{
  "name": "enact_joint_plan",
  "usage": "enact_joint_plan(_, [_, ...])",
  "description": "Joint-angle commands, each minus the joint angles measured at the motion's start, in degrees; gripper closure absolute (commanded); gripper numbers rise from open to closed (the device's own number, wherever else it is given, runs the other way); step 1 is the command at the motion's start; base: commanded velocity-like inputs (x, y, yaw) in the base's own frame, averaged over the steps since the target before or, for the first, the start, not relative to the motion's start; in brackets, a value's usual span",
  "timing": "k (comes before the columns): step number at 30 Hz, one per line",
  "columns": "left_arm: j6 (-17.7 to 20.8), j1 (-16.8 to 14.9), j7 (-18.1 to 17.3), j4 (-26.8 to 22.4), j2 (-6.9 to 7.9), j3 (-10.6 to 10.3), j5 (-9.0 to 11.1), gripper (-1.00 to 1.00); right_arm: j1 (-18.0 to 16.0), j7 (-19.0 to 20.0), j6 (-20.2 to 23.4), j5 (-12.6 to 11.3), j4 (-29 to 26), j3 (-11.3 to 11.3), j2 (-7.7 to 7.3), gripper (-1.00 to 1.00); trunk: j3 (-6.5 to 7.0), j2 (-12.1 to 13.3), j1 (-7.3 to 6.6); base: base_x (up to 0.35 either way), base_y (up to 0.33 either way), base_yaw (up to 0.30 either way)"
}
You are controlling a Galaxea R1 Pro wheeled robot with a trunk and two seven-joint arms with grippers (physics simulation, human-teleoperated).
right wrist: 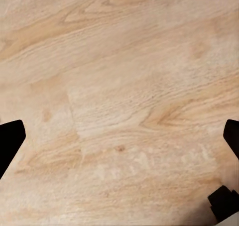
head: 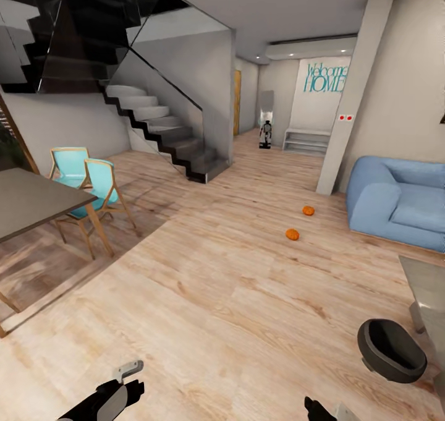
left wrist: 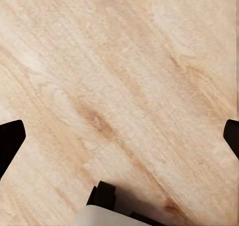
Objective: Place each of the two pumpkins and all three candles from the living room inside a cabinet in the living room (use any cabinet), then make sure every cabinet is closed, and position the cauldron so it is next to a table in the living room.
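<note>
Pale wood floor (head: 235, 297) runs to the far stairs (head: 161, 130); two pumpkins (head: 292, 234) lie near the sofa (head: 402, 201), the cauldron (head: 390, 350) by the table (head: 426, 285), and my left gripper (left wrist: 119, 134) and right gripper (right wrist: 119, 136) hang low, fingers spread.

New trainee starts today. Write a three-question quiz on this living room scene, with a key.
1. True or false: both pumpkins, the nearer and the farther, lie on the wooden floor.
2. What stands closest to the cauldron? A) the staircase B) the grey table C) the turquoise chairs
3. Fill in: the sofa beyond the pumpkins is ____ in colour.

Key: 1 true; 2 B; 3 blue.
</note>
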Motion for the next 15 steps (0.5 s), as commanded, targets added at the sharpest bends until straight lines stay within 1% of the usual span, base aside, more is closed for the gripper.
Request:
enact_joint_plan(1, [0.23, 0.0, 0.45, -0.16, 0.07, -0.47, 0.43, -1.0, -0.03, 0.04, -0.16, -0.51, -0.03, 0.49, -0.04, -1.0, -0.06, -0.03, 0.04, 0.327, 0.0, -0.041])
enact_joint_plan(7, [0.23, -0.01, 0.45, -0.18, 0.07, -0.47, 0.43, -1.0, -0.03, 0.2, -0.14, -0.51, -0.03, 0.49, -0.01, -1.0, -0.05, -0.03, 0.04, 0.329, 0.005, -0.011])
enact_joint_plan(15, [0.18, -0.01, 0.45, -0.18, 0.07, -0.46, 0.43, -1.0, -0.03, 0.18, -0.25, -0.49, 0.01, 0.49, 0.03, -1.0, -0.05, -0.03, 0.04, 0.33, 0.059, 0.0])
